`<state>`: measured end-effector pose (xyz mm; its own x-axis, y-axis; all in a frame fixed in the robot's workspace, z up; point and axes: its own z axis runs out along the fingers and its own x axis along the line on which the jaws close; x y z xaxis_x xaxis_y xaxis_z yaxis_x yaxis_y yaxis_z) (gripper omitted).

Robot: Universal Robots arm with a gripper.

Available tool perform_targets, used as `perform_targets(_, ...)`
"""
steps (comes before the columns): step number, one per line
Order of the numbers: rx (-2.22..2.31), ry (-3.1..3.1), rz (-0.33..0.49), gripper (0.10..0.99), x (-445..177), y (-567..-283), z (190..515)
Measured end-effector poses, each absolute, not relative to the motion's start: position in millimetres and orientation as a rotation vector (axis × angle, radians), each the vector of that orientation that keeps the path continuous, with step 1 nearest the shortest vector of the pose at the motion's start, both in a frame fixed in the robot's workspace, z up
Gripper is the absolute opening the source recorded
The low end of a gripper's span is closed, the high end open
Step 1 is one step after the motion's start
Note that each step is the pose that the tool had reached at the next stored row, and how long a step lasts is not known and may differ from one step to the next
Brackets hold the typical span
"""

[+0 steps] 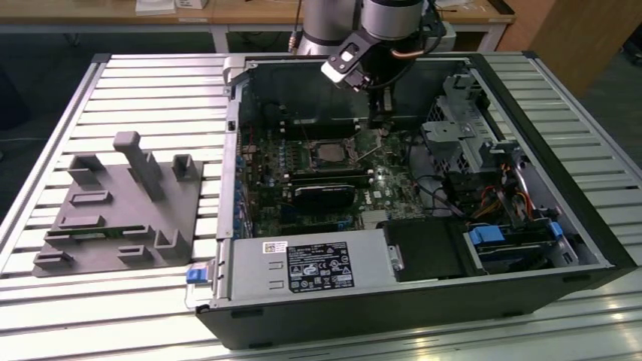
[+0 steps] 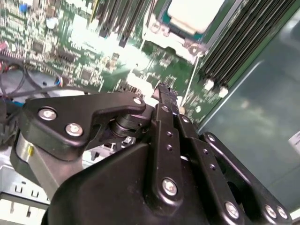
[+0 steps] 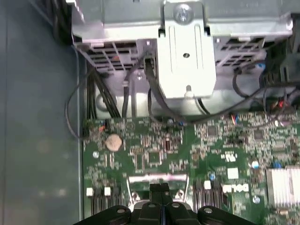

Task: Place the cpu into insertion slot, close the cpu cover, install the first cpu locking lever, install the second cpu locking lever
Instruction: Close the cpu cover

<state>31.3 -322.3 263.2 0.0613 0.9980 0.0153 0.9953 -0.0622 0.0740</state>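
Cpu lies in the insertion slot. In the second wrist view I see its bright silver top with a silvery rim around it on the green circuit board. From here I cannot tell that rim from the cpu cover. The black jaws are together, with no gap showing between them. Their tip is near the slot, over bare board. Long black memory slots run just beside the slot.

In the exterior view, the arm reaches down into the open computer case. The jaws are down close to the insertion slot, on the exterior view's right of it. A thin metal rod stands tilted between the slot and the jaws. I cannot tell whether the jaws are touching it. A flat silvery frame rings the slot's darker square centre. A grey fixture block sits on the slatted surface, outside the case. It is well apart from the slot, towards the exterior view's left.

In the first wrist view, the jaws are pressed together over the green board. A short silvery bar lies just off their tip. Farther out on the board are a round coin cell, a silver metal bracket and black cables.
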Motion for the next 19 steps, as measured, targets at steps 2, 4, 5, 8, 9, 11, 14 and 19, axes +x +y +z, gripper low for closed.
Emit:
perform_targets(2, 2.256, 2.121, 0.096, 0.106, 37, -322, 263)
perform_targets(4, 2.257, 2.121, 0.096, 0.106, 44, -322, 263)
perform_targets(5, 2.257, 2.121, 0.096, 0.106, 46, -321, 263)
perform_targets(8, 2.257, 2.121, 0.096, 0.106, 54, -321, 263)
perform_targets(9, 2.257, 2.121, 0.095, 0.106, 56, -321, 263)
perform_targets(11, 2.256, 2.121, 0.094, 0.106, 57, -321, 262)
perform_targets(14, 2.255, 2.120, 0.093, 0.106, 58, -320, 257)
perform_targets(19, 2.255, 2.120, 0.092, 0.106, 62, -320, 251)
